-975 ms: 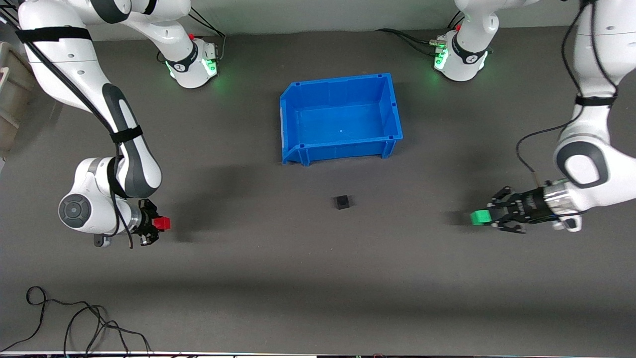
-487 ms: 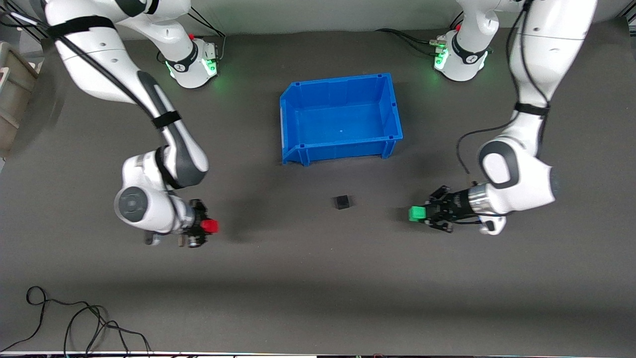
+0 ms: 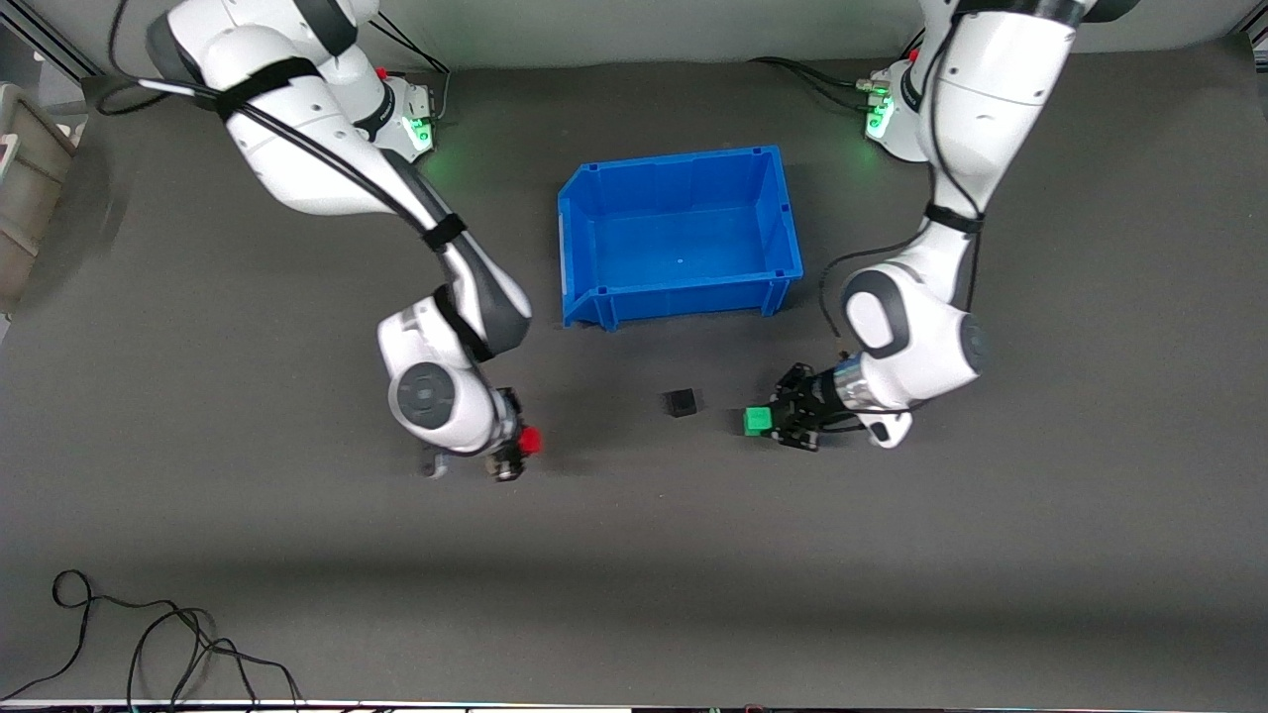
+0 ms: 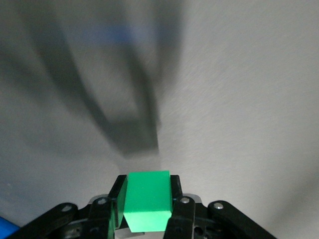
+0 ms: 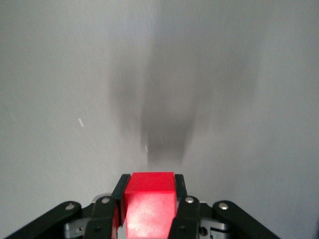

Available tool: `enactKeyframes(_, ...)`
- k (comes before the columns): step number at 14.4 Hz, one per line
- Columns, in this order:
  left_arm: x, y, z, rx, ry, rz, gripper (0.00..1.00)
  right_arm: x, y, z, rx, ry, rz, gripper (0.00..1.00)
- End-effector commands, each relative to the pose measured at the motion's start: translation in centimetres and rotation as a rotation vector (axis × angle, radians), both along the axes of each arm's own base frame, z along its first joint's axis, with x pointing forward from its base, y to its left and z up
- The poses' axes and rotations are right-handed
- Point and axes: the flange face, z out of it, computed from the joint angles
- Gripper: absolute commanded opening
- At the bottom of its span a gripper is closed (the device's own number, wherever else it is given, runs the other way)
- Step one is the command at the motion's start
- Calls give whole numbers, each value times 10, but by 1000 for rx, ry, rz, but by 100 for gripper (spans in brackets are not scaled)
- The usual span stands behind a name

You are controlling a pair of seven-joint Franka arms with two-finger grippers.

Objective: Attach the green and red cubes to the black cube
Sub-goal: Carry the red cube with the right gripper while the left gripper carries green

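Partly hidden: green cube [image 3: 757, 420], red cube [image 3: 531, 441].

Surface [image 3: 634, 555]: dark grey matte, plain, no pattern.
Bin [image 3: 680, 295]: solid bright blue, inside and out.
Black cube [image 3: 682, 402]: matte black, only slightly darker than surface.
Green cube [image 3: 757, 421]: bright green, plain; same in left wrist view.
Red cube [image 3: 531, 441]: bright red, plain; same in right wrist view.
Left gripper [image 3: 775, 424] and right gripper [image 3: 515, 451]: black.
Arms: white shells w/ dark grey joints, black straps.
Bases: green lights.
Cable [image 3: 149, 634]: black.
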Motion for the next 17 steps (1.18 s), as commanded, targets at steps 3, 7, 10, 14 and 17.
enactKeyframes(3, -13, -33, 0, 22, 17, 72, 10, -14, 63, -2, -17, -40, 81, 21)
enactKeyframes(7, -29, -60, -11, 47, 32, 109, 10, -23, 91, -10, 17, -30, 84, 20)
enactKeyframes(10, -32, -76, -13, 34, 48, 126, 10, -34, 109, -20, 5, -31, 117, 19)
enactKeyframes(14, -18, -97, -13, 14, 37, 154, 10, -33, 128, -11, 34, -56, 73, 18)
enactKeyframes(17, -7, -107, -11, 4, 12, 142, 10, -36, 142, -18, 43, -57, 62, 18)
